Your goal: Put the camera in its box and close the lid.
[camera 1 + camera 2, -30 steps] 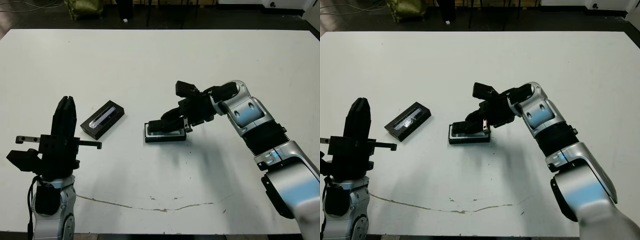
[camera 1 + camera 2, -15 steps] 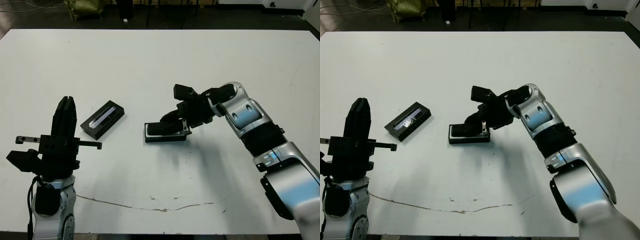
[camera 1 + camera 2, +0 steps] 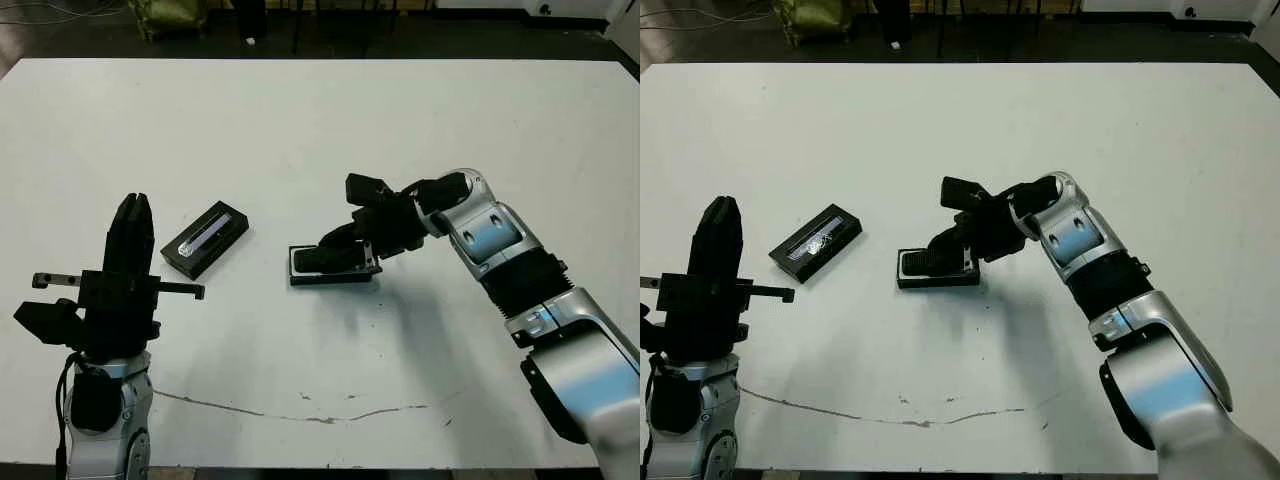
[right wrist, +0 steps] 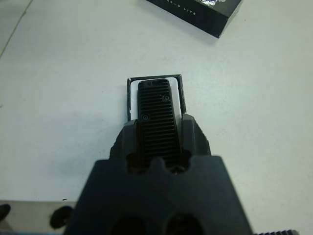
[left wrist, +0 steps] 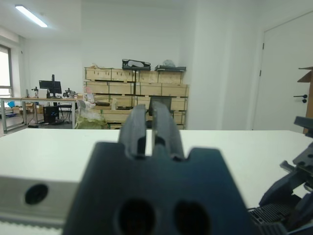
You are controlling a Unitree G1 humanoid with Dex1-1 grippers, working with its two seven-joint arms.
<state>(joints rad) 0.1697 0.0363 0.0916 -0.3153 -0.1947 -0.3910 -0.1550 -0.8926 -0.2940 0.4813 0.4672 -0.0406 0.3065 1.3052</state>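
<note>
Right tool (image 4: 157, 133) is gripping the camera (image 4: 156, 120) low over the box (image 4: 130, 95), far end already inside; letting go while it is tilting risks it riding the rim, with the lid (image 3: 205, 238) lying beyond the box, nearer the closed left tool (image 3: 130, 233).

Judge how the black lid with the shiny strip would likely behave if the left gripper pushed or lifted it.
The lid lies flat on the table, so it would probably slide rather than tip or roll. Its boxy, straight-edged shape suggests it is stiff. The glossy window strip may be slippery, so gripping the matte sides seems safer.
</note>
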